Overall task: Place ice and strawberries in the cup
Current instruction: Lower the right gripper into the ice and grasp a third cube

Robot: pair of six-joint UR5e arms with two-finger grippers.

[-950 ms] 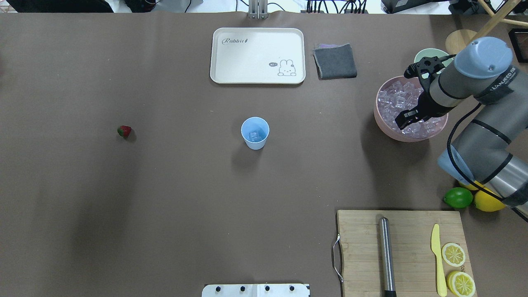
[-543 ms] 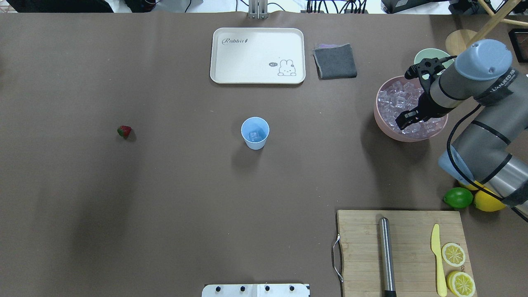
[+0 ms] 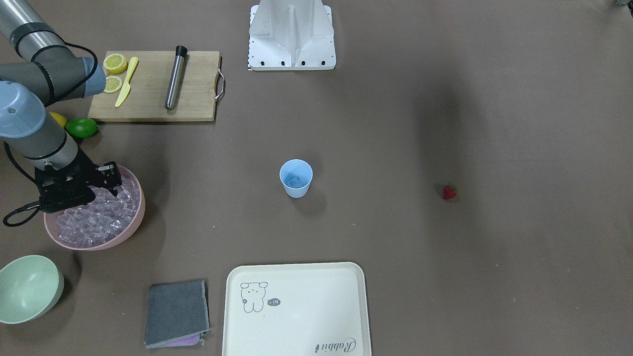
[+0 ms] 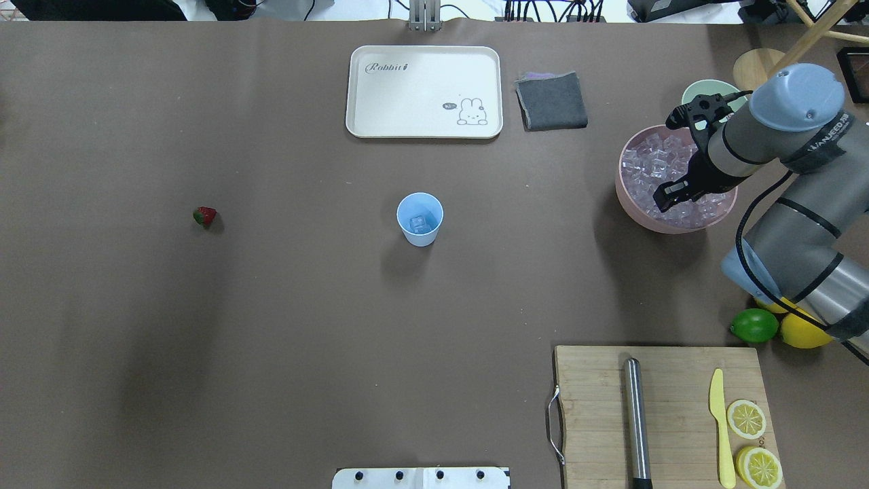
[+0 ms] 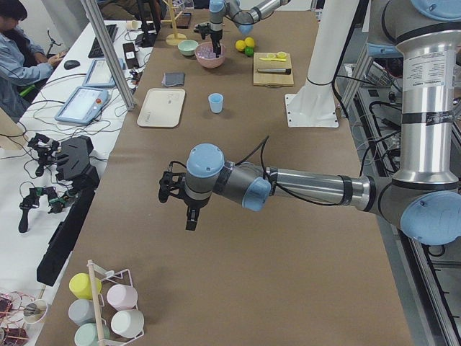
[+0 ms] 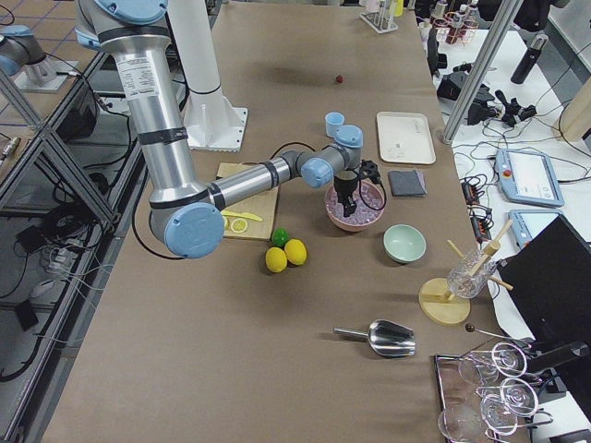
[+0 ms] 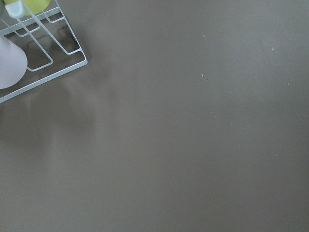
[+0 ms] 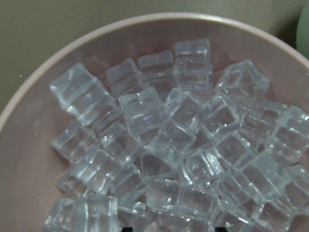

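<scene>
Right jaws are over the pink bowl [image 4: 621, 182] at the right end of the bench [image 4: 271, 305], pointing down. The wrist camera catches only two dark tips at its bottom edge, set apart with nothing between them, so I read them as parted and empty. Straight beneath them is the ice [image 8: 145, 113], a loose heap of glassy cubes filling the bowl. That's the relation that counts: the target is directly below, no sideways travel needed, just a drop onto a cube sitting proud of the pile. The cubes lie jumbled at all angles, so I'd pick one whose flat faces square up with the jaws.

The cup [image 4: 419, 234] stands upright mid-bench, well to the left of the bowl, with a clear cube [image 4: 421, 222] already in the bottom. Any carry from the bowl runs left across bare bench.

The strawberry [image 4: 204, 216] lies alone, further left again, well apart from the cup and far out of the right arm's easy reach. It's the left arm's job by my reckoning. The left jaws hover beyond the left end of this view, near a wire rack [image 7: 48, 63], and I cannot tell whether they are parted or closed.
</scene>
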